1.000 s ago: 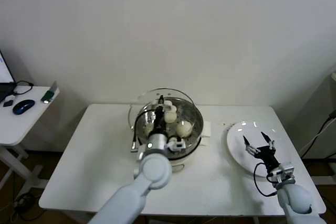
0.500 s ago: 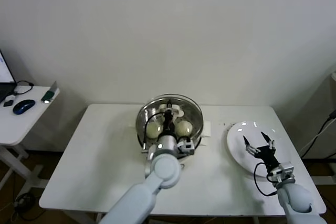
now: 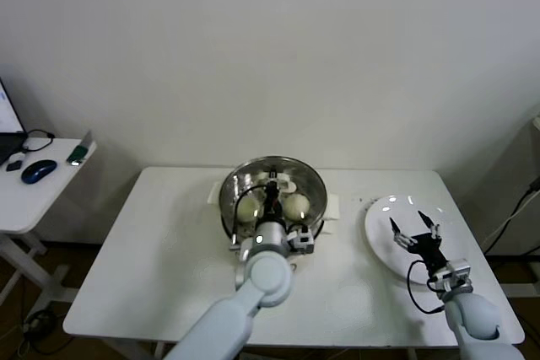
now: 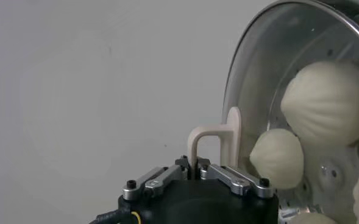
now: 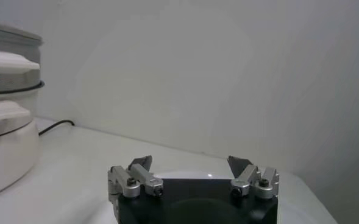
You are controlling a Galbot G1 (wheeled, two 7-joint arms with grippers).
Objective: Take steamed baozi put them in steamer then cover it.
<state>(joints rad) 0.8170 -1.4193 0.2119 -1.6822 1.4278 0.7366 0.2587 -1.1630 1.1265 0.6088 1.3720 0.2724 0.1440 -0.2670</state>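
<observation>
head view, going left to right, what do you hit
computer mouse → side table → steamer with the left gripper shut on the glass lid's handle → white plate → right gripper, open over the plate

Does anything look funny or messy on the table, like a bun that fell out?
Nothing stands out. The baozi sit inside the steamer, none spilled on the table. The left gripper holds the glass lid by its handle over the steamer. The right gripper hangs open over the empty white plate.
</observation>
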